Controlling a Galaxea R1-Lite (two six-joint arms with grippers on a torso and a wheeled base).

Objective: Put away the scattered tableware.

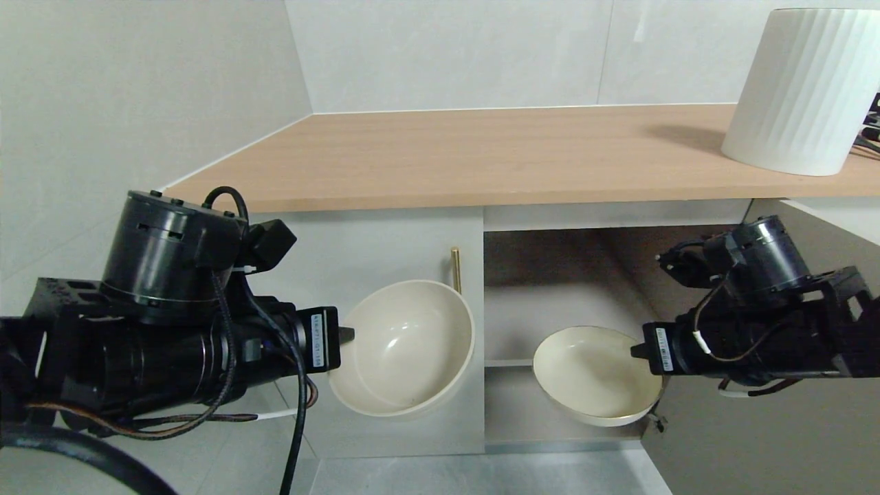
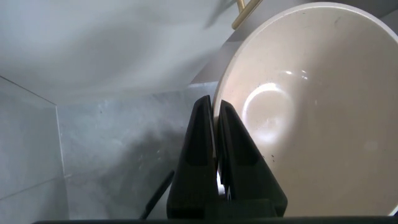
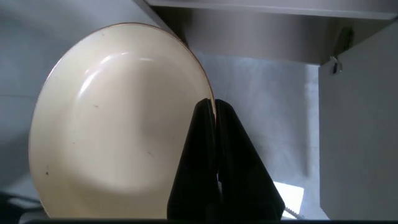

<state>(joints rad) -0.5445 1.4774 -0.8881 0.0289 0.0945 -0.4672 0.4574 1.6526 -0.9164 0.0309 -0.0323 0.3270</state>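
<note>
With the left gripper [image 1: 347, 335], clamps hard on the rim of a deep cream bowl [image 1: 405, 347], squeezing the thin wall between two black fingers [image 2: 200, 134] with no gap to spare. Holds it in the air, tipped so that the hollow faces up and outward, in front of the closed cabinet door [image 1: 385, 240] and across the lower end of the brass handle [image 1: 455, 265]. With the right gripper [image 1: 636, 350], pinches in the same way the rim of a shallower cream bowl [image 1: 591, 375], shut tight on its edge as seen from the right wrist. Holds this one a little lower than the first and apart from it, tilted open side up, before the open compartment [image 1: 550, 289] of the cabinet and across the front edge of the shelf [image 1: 509, 362] inside; cannot tell whether already within the opening or just short of it. Shows a few dark specks on the inner faces of both bowls. Faces, above, a wooden countertop [image 1: 481, 151] bearing a white ribbed container [image 1: 801, 89], upright at its right end. Faces, below, a grey tiled floor [image 1: 481, 474].
</note>
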